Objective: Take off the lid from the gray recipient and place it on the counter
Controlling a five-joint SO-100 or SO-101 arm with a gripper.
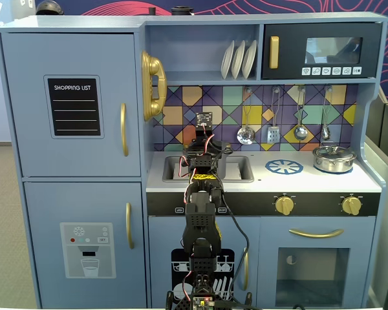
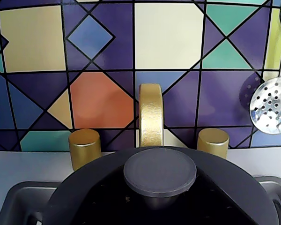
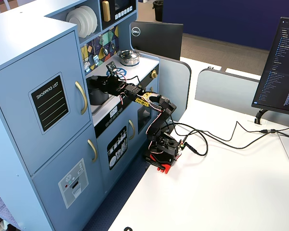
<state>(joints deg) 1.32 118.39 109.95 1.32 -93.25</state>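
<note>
The dark-gray lid (image 2: pixel 84 187) fills the bottom of the wrist view, its round center knob (image 2: pixel 159 171) right in front of the camera. It sits on the gray recipient (image 3: pixel 95 95), which stands in the sink (image 2: pixel 18 197). My gripper (image 3: pixel 106 83) reaches over the pot's top; in a fixed view the arm (image 1: pixel 204 155) hides the pot. The fingers do not show clearly around the knob, so I cannot tell whether they are open or shut. The pale counter (image 1: pixel 297 182) with its blue burner ring (image 1: pixel 284 167) lies to the right of the sink.
A shiny silver pot (image 1: pixel 334 158) with its lid stands on the counter's right end. A gold faucet (image 2: pixel 151 115) and two gold knobs (image 2: pixel 84 147) stand just behind the sink. Utensils (image 1: pixel 246 134) hang on the tiled back wall, and a shelf with plates (image 1: pixel 238 59) is overhead.
</note>
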